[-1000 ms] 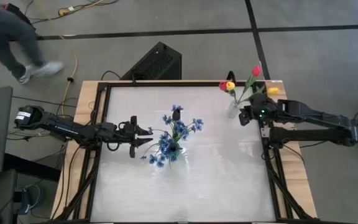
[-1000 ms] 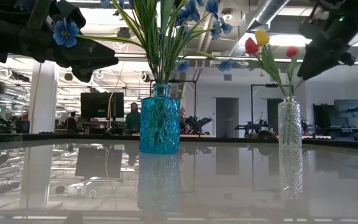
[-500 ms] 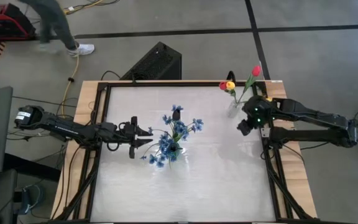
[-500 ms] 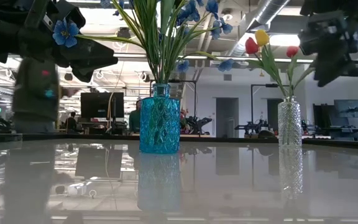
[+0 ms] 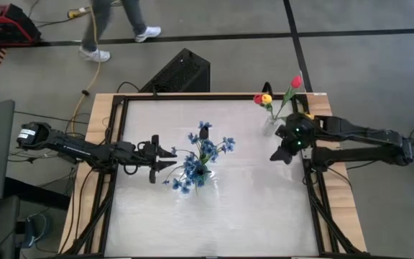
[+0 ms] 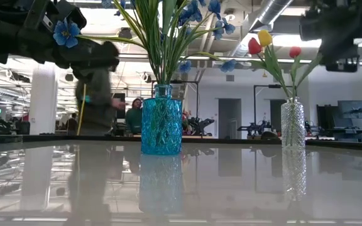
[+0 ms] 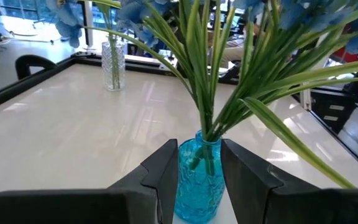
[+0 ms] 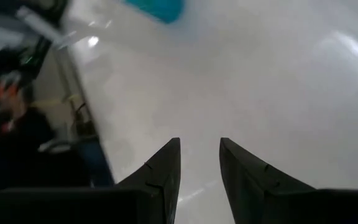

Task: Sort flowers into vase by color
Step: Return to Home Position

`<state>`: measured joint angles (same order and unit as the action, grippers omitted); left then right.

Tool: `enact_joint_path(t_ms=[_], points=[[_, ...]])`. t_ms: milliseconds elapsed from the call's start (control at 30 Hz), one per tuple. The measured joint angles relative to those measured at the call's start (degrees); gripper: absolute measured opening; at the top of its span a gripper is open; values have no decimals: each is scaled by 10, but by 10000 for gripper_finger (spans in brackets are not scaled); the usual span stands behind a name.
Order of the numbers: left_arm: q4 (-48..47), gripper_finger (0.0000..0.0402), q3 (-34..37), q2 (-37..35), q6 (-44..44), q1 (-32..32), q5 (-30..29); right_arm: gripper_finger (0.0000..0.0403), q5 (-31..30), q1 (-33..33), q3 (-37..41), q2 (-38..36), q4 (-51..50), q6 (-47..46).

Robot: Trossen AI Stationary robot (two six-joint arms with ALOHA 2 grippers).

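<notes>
The blue flowers [image 5: 201, 155] are all gathered in the blue vase [image 6: 161, 122] near the middle of the counter [image 5: 228, 208], and the red and yellow tulips [image 6: 266, 47] are gathered in the clear vase [image 6: 292, 123] at the far right corner. No loose flower is seen on the counter, so the sorting is judged to be finished. The left gripper [image 5: 169, 153] is held just beside the blue vase, with its fingers [image 7: 163, 165] parted and nothing between them. The right gripper [image 5: 275, 155] hangs near the clear vase, also parted and empty. The flowers are probably very light, with thin stems that bend easily. If 1 had to be moved, it should be gripped on the bare stem below the leaves, never on the soft blossoms. Both vases look like glass and top-heavy, so they could be tipped by a small push.
</notes>
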<state>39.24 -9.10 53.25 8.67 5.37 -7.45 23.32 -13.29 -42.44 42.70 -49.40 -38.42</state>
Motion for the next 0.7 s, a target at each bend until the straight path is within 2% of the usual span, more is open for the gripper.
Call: enact_joint_path(t_ms=[67, 133, 267, 433, 533, 700], points=[[0, 109, 0, 0, 0, 0, 8, 136, 3, 25, 0, -3, 21, 10], [-4, 109, 0, 0, 0, 0, 10, 136, -23, 53, 0, -10, 44, 22], [-18, 109, 0, 0, -2, 0, 10, 136, -142, 129, 6, -27, 110, 51], [-27, 109, 0, 0, -19, 0, 6, 136, -266, 222, 61, -42, 262, 124], [-29, 109, 0, 0, -30, 0, 6, 135, -301, 256, 110, -40, 360, 169], [-37, 109, 0, 0, -33, 0, 6, 123, -312, 274, 187, -42, 473, 189]])
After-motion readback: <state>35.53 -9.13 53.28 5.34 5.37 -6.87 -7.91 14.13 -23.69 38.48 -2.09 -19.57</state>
